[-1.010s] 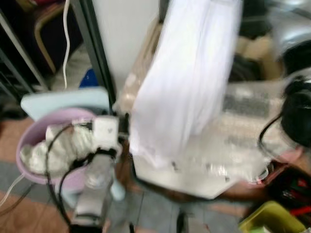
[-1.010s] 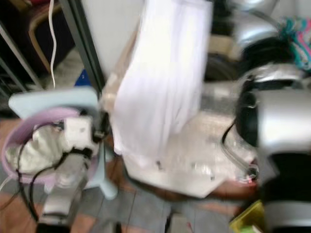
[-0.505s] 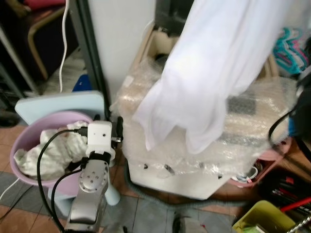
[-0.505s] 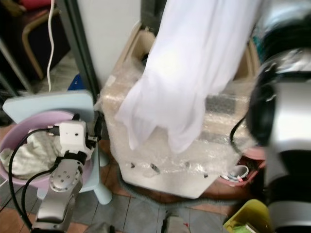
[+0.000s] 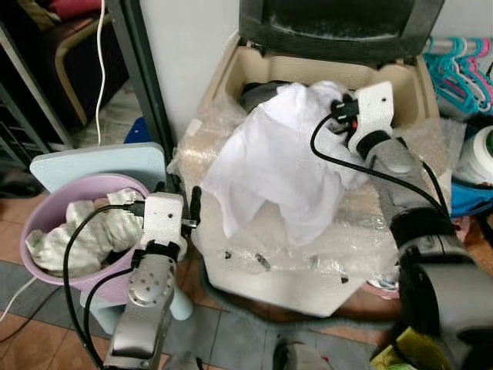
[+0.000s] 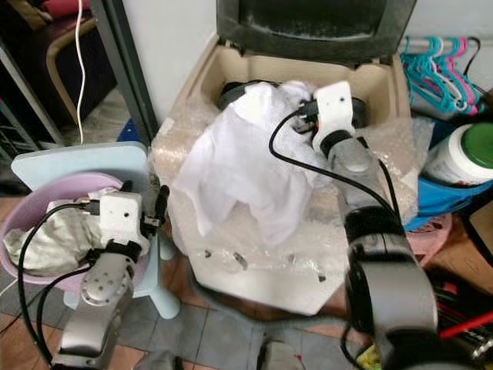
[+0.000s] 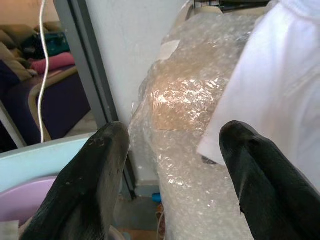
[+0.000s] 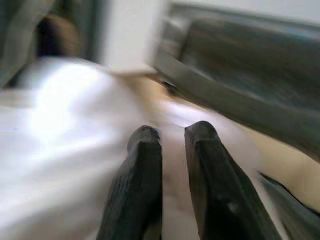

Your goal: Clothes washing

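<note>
A white garment (image 5: pixel 281 166) lies bunched over the front rim of the top-loading washing machine (image 5: pixel 231 69), part of it in the tub and part hanging down the bubble-wrapped front. The machine's dark lid (image 5: pixel 339 23) stands up. My right gripper (image 8: pixel 172 137) is at the tub's opening, its fingers pressed close together on the white garment's upper end. My left gripper (image 7: pixel 172 137) is open and holds nothing, low beside the machine's left corner. Next to it a pink basin (image 5: pixel 38 220) holds crumpled pale clothes (image 5: pixel 88 231).
The basin rests on a light blue stool (image 5: pixel 100 163). A dark metal post (image 5: pixel 146 85) rises left of the machine. Teal and pink hangers (image 5: pixel 462 62) and a white bottle with a green cap (image 6: pixel 462 150) are on the right. A pink tub (image 6: pixel 435 231) sits on the floor.
The white garment hung high from my right gripper; now it has come down onto the machine's rim and tub, and my right arm has dropped to the opening. The left arm stays put.
</note>
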